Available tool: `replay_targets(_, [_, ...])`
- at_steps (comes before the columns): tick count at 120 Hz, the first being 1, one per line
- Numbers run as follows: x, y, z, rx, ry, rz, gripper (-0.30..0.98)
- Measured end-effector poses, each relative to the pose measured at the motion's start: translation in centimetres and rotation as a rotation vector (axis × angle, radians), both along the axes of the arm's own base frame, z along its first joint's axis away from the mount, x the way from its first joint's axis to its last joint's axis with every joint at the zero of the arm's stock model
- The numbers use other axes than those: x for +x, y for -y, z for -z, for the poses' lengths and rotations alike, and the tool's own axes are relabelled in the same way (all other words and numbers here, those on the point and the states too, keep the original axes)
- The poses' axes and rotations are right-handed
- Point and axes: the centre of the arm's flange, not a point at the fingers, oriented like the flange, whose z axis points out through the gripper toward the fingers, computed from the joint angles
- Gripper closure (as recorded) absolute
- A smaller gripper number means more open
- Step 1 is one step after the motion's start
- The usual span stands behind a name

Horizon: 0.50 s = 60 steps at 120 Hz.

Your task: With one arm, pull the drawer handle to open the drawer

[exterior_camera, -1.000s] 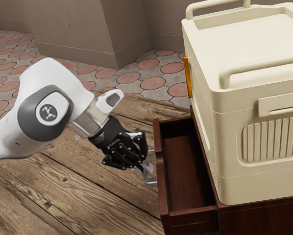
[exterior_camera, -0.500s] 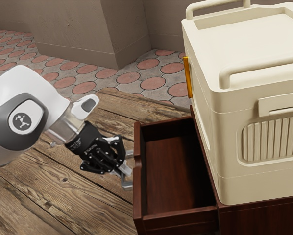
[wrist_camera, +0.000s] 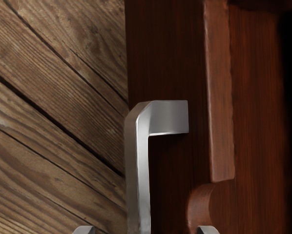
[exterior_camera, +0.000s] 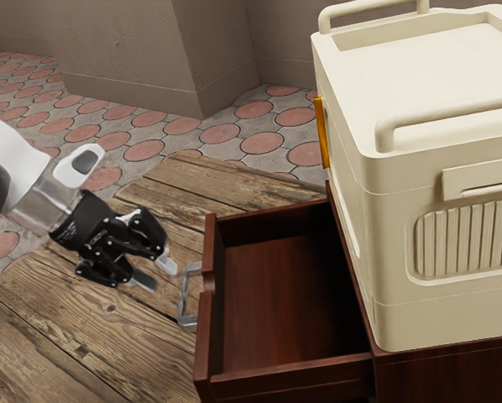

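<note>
We found the drawer (exterior_camera: 276, 298) standing well out of the cabinet (exterior_camera: 452, 374), its front extended toward the exterior view's left, beside the wooden counter (exterior_camera: 75, 344). The handle (wrist_camera: 138, 180) was fixed to the drawer front, its bar offset from the panel, presumably so that a finger could pass behind it during a pull.

Our hand (exterior_camera: 156, 274) stood just beyond the handle, on the exterior view's left. Its two fingers were spread and gripped nothing. They were spaced to either side of the bar's line, a setting we judged suitable for straddling the bar and for backing away without snagging it.

The cream case (exterior_camera: 444, 227) rested on the cabinet top, clear of the drawer's path. We judged the opening step essentially complete. The next action called for a straight retreat; a sideways drift risked catching the handle and shifting the drawer.
</note>
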Motion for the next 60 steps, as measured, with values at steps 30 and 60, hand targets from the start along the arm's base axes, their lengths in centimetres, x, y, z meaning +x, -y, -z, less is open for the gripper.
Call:
replay_targets(30, [-0.8,-2.4,-7.2,0.308,-0.115,0.077,0.12])
replay_targets(60, [-1.7,-3.1,-5.8,0.392,-0.266,0.084,0.04])
